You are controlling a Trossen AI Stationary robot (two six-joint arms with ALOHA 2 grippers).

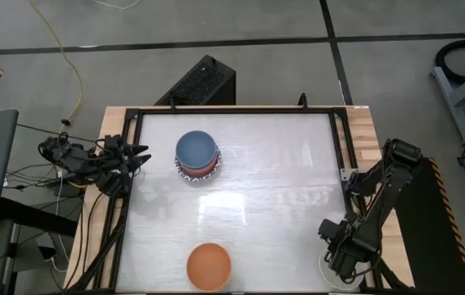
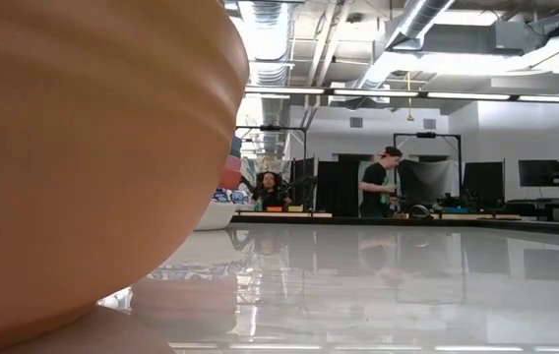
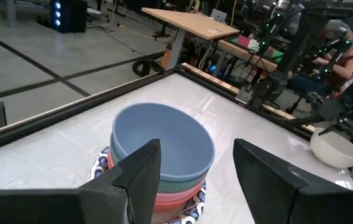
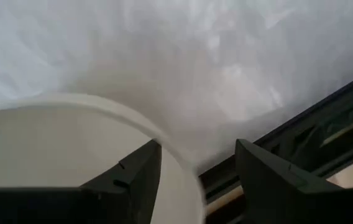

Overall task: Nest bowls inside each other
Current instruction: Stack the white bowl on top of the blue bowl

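Note:
A stack of bowls (image 1: 197, 156) stands at the table's far left on a patterned plate (image 3: 192, 202): a blue bowl (image 3: 161, 140) on top, with green and pink ones nested beneath it. An orange bowl (image 1: 209, 265) sits alone at the near edge and fills the left of the low view (image 2: 83, 157). A cream bowl (image 4: 52, 143) rests at the near right corner. My right gripper (image 4: 197, 143) points down over it, open, one finger above the bowl's inside and one outside its rim (image 4: 170, 155). My left gripper (image 3: 196, 143) waits open at the left edge, facing the stack.
A black frame (image 1: 232, 109) runs around the white tabletop; its rail (image 4: 288, 149) lies close beside the cream bowl. Bare tabletop (image 1: 282, 197) lies between the stack, the orange bowl and the right arm. People sit and stand at benches far behind the table (image 2: 378, 182).

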